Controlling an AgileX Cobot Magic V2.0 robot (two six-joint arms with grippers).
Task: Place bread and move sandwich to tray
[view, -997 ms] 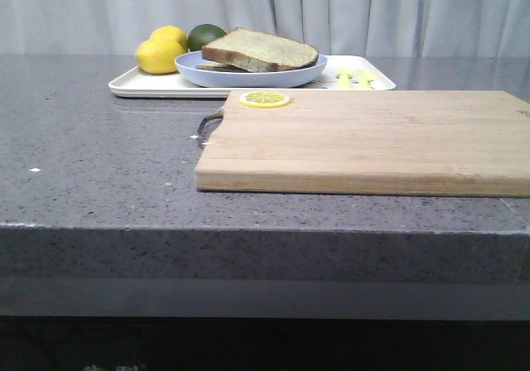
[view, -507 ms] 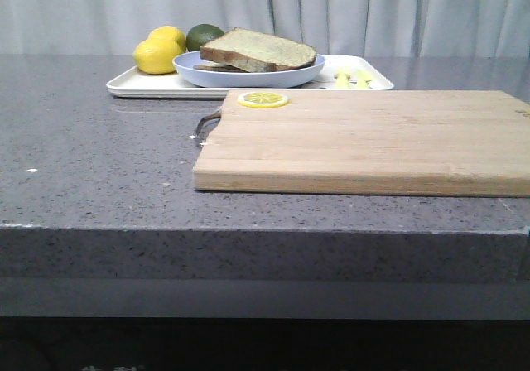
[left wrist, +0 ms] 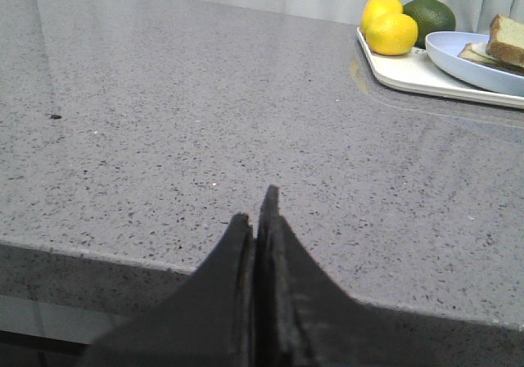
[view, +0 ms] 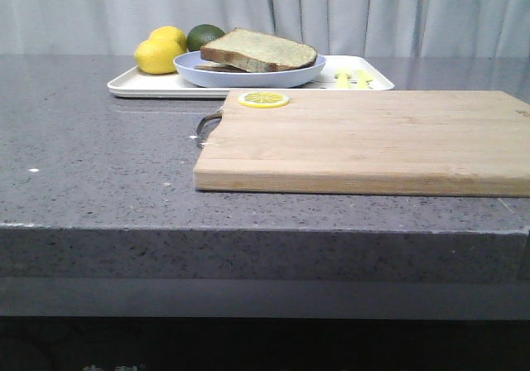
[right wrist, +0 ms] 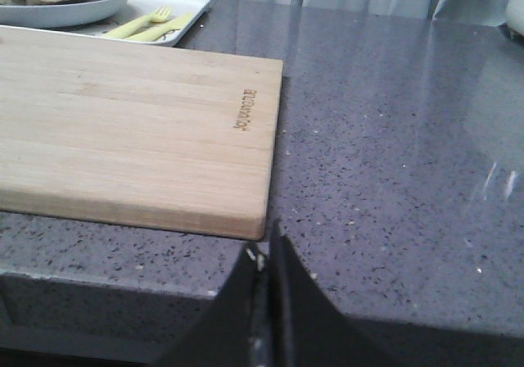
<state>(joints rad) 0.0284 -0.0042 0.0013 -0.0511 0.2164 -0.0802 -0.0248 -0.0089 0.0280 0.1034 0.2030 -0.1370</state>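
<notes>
The left gripper (left wrist: 255, 219) is seen pressed shut on nothing, its black fingers meeting at a point above the near edge of the grey stone counter (left wrist: 205, 138). The right gripper (right wrist: 266, 248) is likewise closed and empty, parked just off the near right corner of the wooden cutting board (right wrist: 131, 121). Both arms are judged to be drawn back to the counter's front edge, since neither is caught in the front view.

Farther out, the board is shown bare except for a lemon slice (view: 264, 99) laid at its far left corner, beside a small metal handle.

Behind the board, the white tray (view: 132, 85) is set along the back of the counter. On it the pale blue plate (view: 248, 74) is carried, and on the plate the sandwich (view: 258, 50) is stacked, its top slice tilted; no egg can be made out from here. Two lemons (view: 160, 55) and a dark green fruit (view: 204, 36) are grouped at the tray's left end, and yellow cutlery (right wrist: 151, 24) is laid at its right.

With the bread seated on top and the plate resting inside the tray, the task is judged complete or very nearly so.
</notes>
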